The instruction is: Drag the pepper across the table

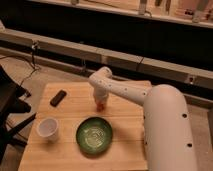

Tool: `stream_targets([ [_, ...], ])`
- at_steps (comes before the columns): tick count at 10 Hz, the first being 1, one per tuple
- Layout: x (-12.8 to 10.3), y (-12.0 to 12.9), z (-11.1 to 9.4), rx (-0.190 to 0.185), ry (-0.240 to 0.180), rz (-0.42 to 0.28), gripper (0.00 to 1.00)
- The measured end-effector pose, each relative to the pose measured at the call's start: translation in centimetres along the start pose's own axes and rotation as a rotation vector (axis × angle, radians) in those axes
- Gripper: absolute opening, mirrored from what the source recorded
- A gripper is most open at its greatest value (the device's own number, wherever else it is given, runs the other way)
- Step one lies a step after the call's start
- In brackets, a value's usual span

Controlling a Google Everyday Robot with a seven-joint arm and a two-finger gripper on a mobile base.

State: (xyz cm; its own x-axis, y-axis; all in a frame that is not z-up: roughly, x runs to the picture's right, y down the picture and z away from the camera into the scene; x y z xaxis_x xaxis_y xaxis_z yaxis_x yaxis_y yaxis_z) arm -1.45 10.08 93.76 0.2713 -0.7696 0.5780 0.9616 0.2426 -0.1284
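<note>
We found the gripper (pixel 100 103) down at the pepper (pixel 101 106), beyond the green plate (pixel 94 134), on the plank table (pixel 70 105); gripper closed on the pepper.

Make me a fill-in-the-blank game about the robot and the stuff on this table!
1. The gripper is down at the small orange-red ____ on the table.
2. The plate in front of it is colored ____.
3. The white ____ sits left of the plate.
4. The dark flat object lies near the table's far ____ corner.

Missing words: pepper; green; cup; left
</note>
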Motion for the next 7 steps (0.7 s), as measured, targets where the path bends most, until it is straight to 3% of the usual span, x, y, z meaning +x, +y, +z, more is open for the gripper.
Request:
stream_targets([
  [7,-0.38,-0.18,-0.43,0.001,-0.003,0.0,0.14],
])
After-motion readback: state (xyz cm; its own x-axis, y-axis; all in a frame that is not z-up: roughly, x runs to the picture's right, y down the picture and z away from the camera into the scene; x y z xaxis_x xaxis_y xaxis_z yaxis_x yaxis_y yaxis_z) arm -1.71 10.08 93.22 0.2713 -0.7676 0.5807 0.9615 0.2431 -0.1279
